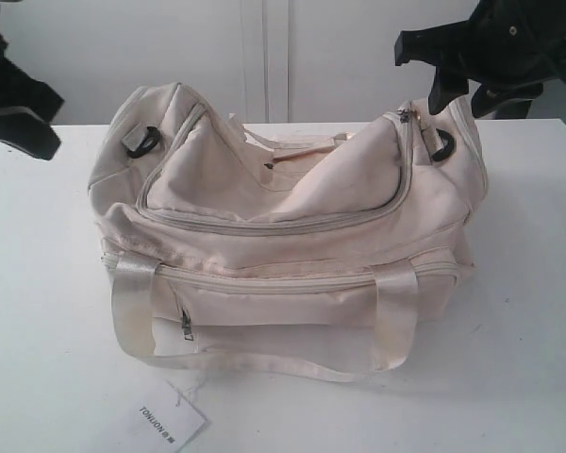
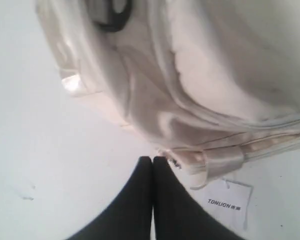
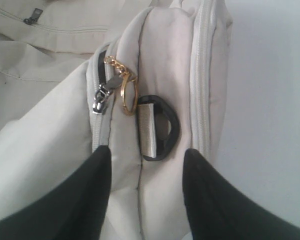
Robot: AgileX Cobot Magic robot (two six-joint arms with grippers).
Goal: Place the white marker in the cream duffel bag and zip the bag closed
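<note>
The cream duffel bag (image 1: 283, 226) lies on the white table (image 1: 47, 283), its curved top flap (image 1: 274, 179) lying rumpled. The flap's zip slider (image 3: 101, 97) sits at the bag's right end, beside a gold keychain (image 3: 125, 87) and a black strap ring (image 3: 162, 127). My right gripper (image 3: 146, 151) hovers over that end, open, its fingers (image 3: 90, 190) standing on either side of the end panel. In the exterior view it is the dark shape (image 1: 448, 90) above the bag's right end. My left gripper (image 2: 152, 159) is shut on nothing, off the bag's left front corner. The white marker is out of view.
A white paper tag printed TONLION (image 1: 168, 425) lies on the table in front of the bag, also visible as the tag (image 2: 230, 202) in the left wrist view. Webbing handles (image 1: 264, 359) hang over the bag's front. The left arm (image 1: 19, 104) is at the back left.
</note>
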